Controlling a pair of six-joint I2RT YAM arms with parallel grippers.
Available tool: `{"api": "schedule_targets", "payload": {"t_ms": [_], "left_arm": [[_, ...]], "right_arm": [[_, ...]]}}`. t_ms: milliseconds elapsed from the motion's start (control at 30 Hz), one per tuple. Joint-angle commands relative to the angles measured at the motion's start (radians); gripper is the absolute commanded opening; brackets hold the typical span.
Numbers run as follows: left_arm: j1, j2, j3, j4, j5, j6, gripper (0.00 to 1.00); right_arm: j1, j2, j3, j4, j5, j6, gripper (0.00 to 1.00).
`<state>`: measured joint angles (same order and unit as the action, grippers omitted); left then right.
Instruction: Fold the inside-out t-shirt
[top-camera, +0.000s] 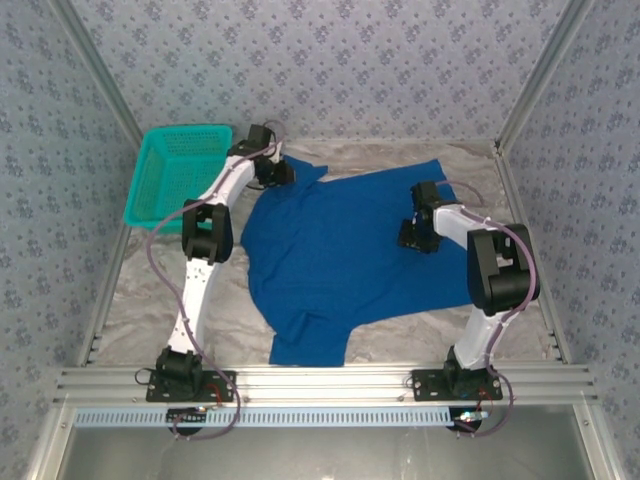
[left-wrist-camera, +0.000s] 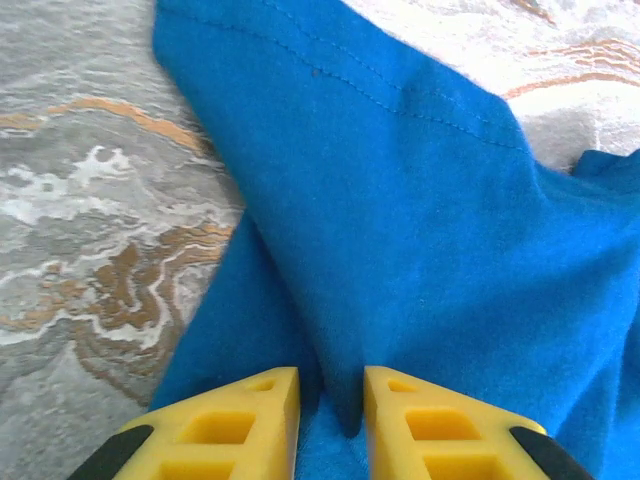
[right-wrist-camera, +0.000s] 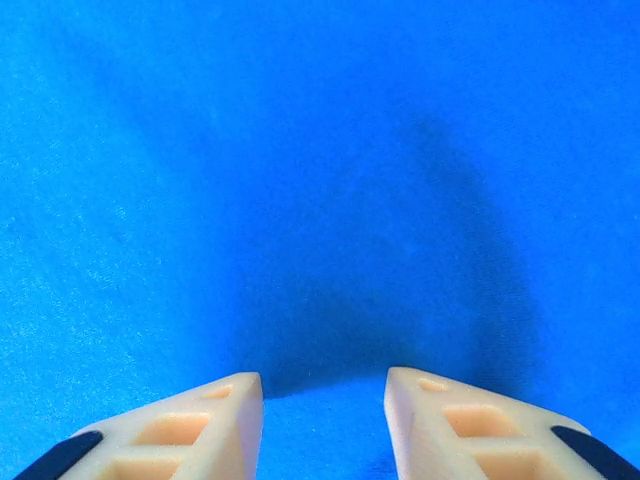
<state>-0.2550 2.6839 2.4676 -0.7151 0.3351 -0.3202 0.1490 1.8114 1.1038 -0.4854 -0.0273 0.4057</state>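
Note:
The royal-blue inside-out t-shirt lies spread and rumpled across the middle of the table. A sleeve points toward the near edge. My left gripper sits at the shirt's far left corner. In the left wrist view its yellow fingers stand close together, and a raised ridge of the t-shirt lies between them, not pinched. My right gripper rests on the shirt's right half. In the right wrist view the right gripper has its pale fingers apart, tips down on smooth blue t-shirt.
A teal mesh basket stands at the far left, just beyond the left arm. Marbled grey table covering shows around the shirt and beside the left fingers. Patterned walls and metal rails enclose the table.

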Motion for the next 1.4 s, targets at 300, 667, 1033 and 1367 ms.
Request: {"api": "schedule_targets", "payload": {"t_ms": [300,667,1033,1367], "left_arm": [[0.051,-0.022,-0.079,0.015,-0.055,-0.039,0.31],[0.066,0.005,0.074,0.011,-0.074,-0.055,0.44],[-0.002,-0.338,-0.296,0.155,0.04,-0.068,0.56],[-0.072,-0.688,-1.036,0.435,0.047,-0.158,0.56]], "right_arm": [[-0.086,-0.057,-0.112,-0.079,0.025,0.062,0.4],[-0.056,-0.062,-0.032,-0.05,-0.067,-0.019,0.43],[0.001,-0.243,-0.042,-0.094,-0.069,-0.09,0.51],[-0.063,-0.279,-0.119,-0.209,-0.036,-0.036,0.52]]}}
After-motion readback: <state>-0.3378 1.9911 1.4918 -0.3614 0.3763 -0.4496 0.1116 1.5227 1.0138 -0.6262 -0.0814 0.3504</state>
